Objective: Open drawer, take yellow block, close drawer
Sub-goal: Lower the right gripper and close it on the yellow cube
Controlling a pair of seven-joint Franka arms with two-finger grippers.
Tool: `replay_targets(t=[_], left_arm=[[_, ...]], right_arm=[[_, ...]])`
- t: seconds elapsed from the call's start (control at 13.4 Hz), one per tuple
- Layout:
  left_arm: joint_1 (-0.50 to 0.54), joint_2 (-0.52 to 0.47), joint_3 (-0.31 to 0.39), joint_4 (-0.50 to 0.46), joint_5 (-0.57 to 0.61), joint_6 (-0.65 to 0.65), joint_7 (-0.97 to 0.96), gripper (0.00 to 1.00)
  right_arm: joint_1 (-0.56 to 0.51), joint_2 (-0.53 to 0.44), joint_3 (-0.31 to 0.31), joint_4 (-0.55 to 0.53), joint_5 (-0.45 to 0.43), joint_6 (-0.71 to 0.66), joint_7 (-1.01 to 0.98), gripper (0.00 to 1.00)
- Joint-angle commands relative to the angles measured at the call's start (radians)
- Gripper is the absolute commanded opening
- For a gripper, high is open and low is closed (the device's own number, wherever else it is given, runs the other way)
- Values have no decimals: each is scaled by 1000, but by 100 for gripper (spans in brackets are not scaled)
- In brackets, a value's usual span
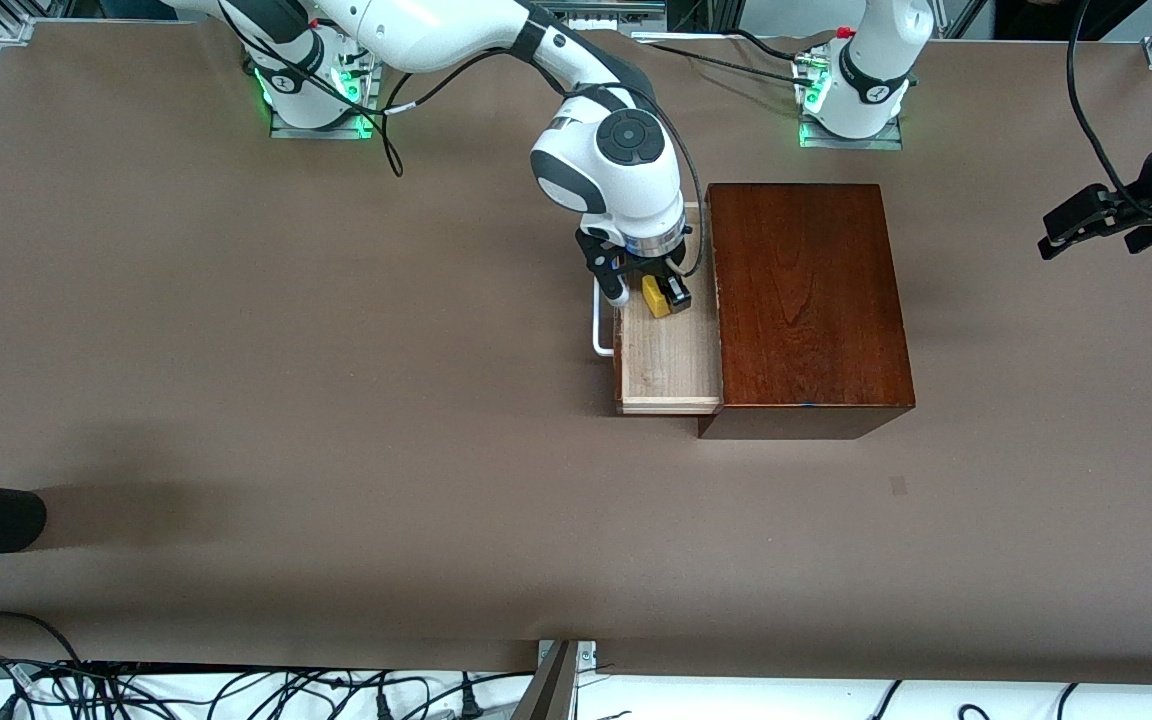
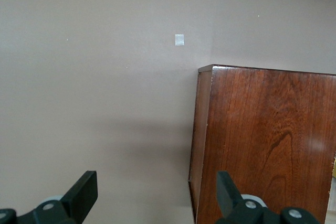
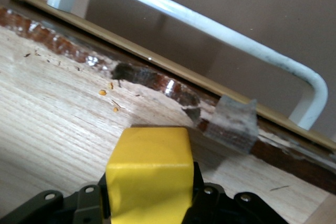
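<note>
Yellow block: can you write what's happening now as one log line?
drawer: open | right claw: in drawer, shut on block | left claw: open, waiting over the table's left-arm end | next: lift block

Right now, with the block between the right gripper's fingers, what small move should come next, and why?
Probably lift the right gripper straight up: it is shut on the yellow block, low inside the open drawer. Rising first should clear the drawer's walls. The left gripper waits open.

Dark reddish-brown wooden box (image 1: 808,300): glossy varnish, visible grain. Shallow drawer (image 1: 666,365) inside: pale bare wood, matt, open grain; chipped varnish along front edge. White bar handle (image 3: 210,30): smooth, scuffed. Small yellow cube (image 3: 149,174): smooth, plastic-looking. Brown table surface (image 1: 286,400): matt.
</note>
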Motion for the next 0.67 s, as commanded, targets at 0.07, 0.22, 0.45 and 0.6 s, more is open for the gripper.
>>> replay_targets(t=[0.07, 0.22, 0.45, 0.6], left_arm=[[9, 9, -8, 22, -17, -17, 20, 100], [8, 9, -9, 22, -17, -17, 20, 100], [8, 7, -11, 24, -17, -17, 17, 100], [5, 7, -12, 27, -17, -17, 10, 100]], right_arm=[[-10, -47, -8, 10, -11, -64, -26, 0], [-43, -74, 3, 42, -1, -135, -55, 0], [-70, -119, 6, 133, 60, -262, -124, 0], [-107, -178, 6, 145, 113, -319, -214, 0]])
